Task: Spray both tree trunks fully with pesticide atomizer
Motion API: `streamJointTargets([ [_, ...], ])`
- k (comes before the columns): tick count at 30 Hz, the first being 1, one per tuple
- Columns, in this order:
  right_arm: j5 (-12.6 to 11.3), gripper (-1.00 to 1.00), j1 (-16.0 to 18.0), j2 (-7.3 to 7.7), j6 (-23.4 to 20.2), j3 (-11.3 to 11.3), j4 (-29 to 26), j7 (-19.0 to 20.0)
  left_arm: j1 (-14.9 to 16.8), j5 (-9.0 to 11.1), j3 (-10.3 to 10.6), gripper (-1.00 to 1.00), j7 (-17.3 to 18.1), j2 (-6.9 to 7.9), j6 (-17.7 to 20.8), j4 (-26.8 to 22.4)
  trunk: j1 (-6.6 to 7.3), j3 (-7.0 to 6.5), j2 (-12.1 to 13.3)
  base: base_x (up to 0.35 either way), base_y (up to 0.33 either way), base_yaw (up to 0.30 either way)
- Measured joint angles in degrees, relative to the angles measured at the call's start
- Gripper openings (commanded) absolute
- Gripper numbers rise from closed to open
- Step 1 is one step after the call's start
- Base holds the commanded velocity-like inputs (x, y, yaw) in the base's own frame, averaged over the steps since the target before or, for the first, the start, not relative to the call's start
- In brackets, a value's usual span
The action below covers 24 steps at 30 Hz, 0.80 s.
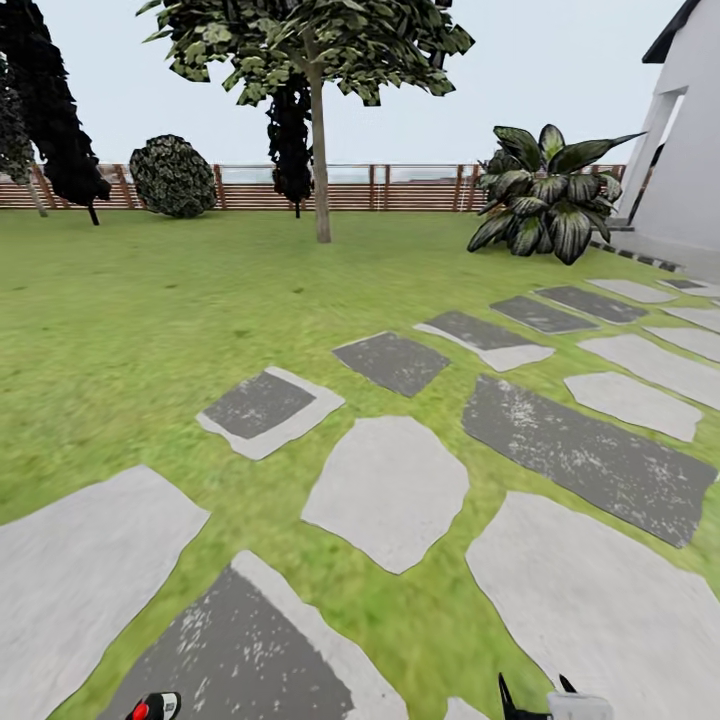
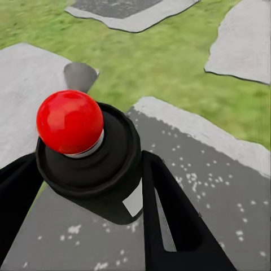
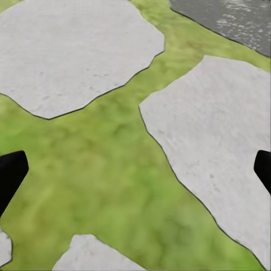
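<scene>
My left gripper [image 2: 86,165] is shut on the pesticide atomizer [image 2: 107,152], a black bottle with a round red top and a small white patch. Both show small at the lower edge of the head view, the atomizer [image 1: 152,708] over a dark paving stone. My right gripper [image 3: 135,169] is open, empty, above grass between pale stones; its dark fingers [image 1: 512,700] peek in at the head view's bottom right. One tree [image 1: 310,45] stands far ahead on the lawn, its grey-brown trunk [image 1: 322,170] bare. No white specks show on it.
Grey and pale stepping stones [image 1: 385,500] cross the lawn [image 1: 130,320] from near me toward the white house [image 1: 690,170] at right. A broad-leaved striped plant [image 1: 545,195] stands by the house. A round bush [image 1: 172,176] and dark trees [image 1: 50,100] line the slat fence [image 1: 420,187].
</scene>
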<state>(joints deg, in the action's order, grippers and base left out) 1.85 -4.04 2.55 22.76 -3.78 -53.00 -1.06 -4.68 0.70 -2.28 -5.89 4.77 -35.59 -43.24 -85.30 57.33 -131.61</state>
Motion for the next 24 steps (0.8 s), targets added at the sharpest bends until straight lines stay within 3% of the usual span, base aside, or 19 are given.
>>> streamJointTargets([
  [24,0.0,1.0,0.0,0.01,0.0,0.0,0.0,0.0,0.0,0.0,0.0,-1.0,0.0,0.04,0.0,0.0,0.0,0.0,0.0,0.336,0.0,0.0],
])
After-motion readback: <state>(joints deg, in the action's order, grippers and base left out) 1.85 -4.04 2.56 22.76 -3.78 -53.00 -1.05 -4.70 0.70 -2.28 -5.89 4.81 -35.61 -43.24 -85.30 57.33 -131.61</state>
